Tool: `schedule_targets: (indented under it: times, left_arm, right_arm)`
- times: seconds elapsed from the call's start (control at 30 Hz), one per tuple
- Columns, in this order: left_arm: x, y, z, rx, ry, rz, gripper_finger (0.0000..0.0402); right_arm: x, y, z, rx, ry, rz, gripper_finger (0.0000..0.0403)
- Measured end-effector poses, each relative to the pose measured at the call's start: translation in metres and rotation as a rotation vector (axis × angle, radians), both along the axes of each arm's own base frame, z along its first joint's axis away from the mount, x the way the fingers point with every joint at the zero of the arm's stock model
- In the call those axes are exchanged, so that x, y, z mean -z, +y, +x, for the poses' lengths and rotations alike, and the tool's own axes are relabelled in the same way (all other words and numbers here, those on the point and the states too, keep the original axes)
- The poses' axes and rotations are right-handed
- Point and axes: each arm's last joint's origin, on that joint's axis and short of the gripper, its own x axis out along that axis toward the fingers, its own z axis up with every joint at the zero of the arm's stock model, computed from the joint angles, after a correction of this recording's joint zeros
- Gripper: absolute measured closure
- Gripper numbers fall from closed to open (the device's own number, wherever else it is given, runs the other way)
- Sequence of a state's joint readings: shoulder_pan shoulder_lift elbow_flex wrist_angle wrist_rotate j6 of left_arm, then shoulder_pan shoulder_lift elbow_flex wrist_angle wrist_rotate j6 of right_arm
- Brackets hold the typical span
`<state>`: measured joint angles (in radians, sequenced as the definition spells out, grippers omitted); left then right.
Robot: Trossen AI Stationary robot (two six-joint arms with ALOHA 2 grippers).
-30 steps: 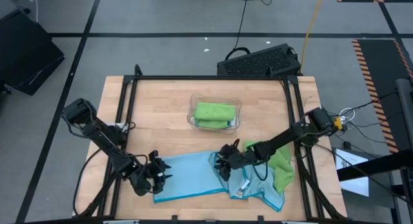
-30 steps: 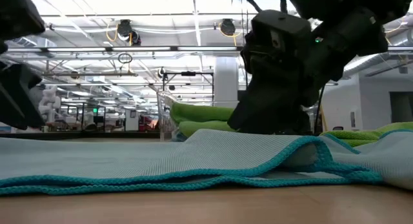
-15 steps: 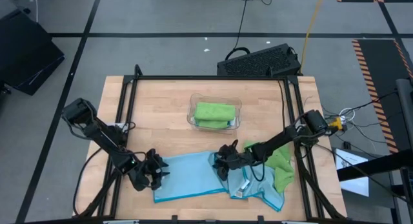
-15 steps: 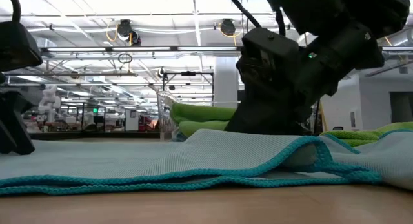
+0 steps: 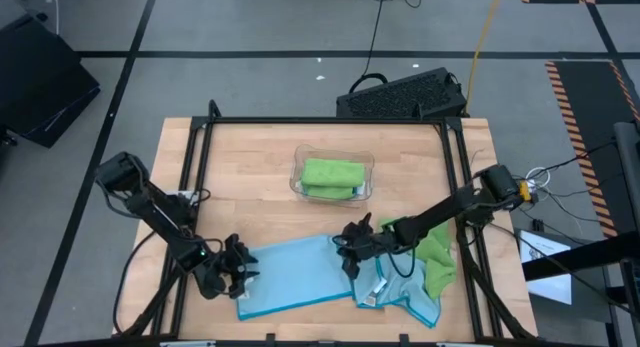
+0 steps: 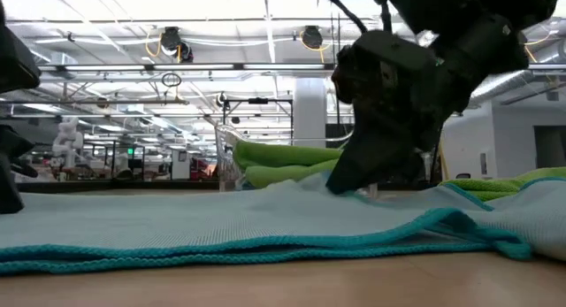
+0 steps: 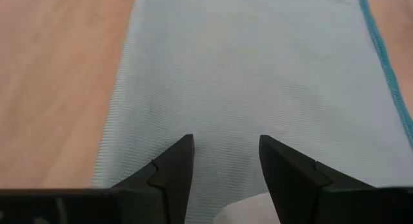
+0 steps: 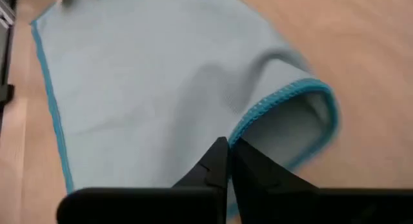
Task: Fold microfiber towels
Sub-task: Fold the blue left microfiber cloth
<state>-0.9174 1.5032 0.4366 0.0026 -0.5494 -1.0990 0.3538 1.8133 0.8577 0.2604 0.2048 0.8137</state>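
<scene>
The blue towel [image 5: 305, 275] lies spread on the near part of the table [image 5: 250, 177], a second blue towel rumpled to its right with a white tag [image 5: 378, 290] showing. A loose green towel [image 5: 432, 252] is bunched just beside it at the right edge. One green towel sits folded in the clear tray [image 5: 296, 179] at mid-table.

Right gripper [image 5: 352, 259]: fingers pinched together on the blue towel's far right corner; the right wrist view shows the teal hem [image 8: 284, 95] curling into a raised loop beyond the tips. Judged a thin grip, close to the hem.

Left gripper [image 5: 236, 270]: at the towel's left edge, fingers [image 7: 174, 169] parted over the cloth and holding nothing. The left wrist view shows cloth between and under the tips.

Judged step: securing both far corners before folding the blue towel.

Recommendations:
- You should close the left fingers on the corner itself, not on mid-panel cloth, or the fold line will skew.
- You should seat the right grip deeper; microfibre is likely to slip from a hem-only pinch.
- Pull the cloth taut between the grippers, so it lies flat.
- Keep the green towel clear of the fold.
</scene>
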Motion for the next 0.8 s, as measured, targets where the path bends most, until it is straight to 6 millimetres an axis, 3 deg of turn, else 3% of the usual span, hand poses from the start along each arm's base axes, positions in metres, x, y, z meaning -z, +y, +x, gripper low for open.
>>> schedule_targets:
  times: [0.2, 0.5, 0.63, 0.8]
  left_arm:
    - [0.001, -0.003, -0.007, 0.003, 0.016, -0.002, 0.0220]
    - [0.000, -0.004, -0.008, 0.033, 0.018, 0.021, 0.0220]
    - [-0.010, -0.010, -0.005, 0.113, 0.012, 0.041, 0.0220]
    - [-0.032, -0.018, 0.003, 0.144, -0.083, 0.058, 0.0220]
  right_arm:
    - [-0.016, -0.003, -0.009, -0.040, 0.048, 0.005, 0.0394]
    - [-0.033, -0.009, -0.013, 0.017, 0.009, -0.050, 0.0294]
    - [-0.045, -0.008, -0.008, 0.006, -0.104, -0.092, 0.0265]
    - [-0.046, 0.002, 0.004, -0.058, -0.270, -0.115, 0.0265]
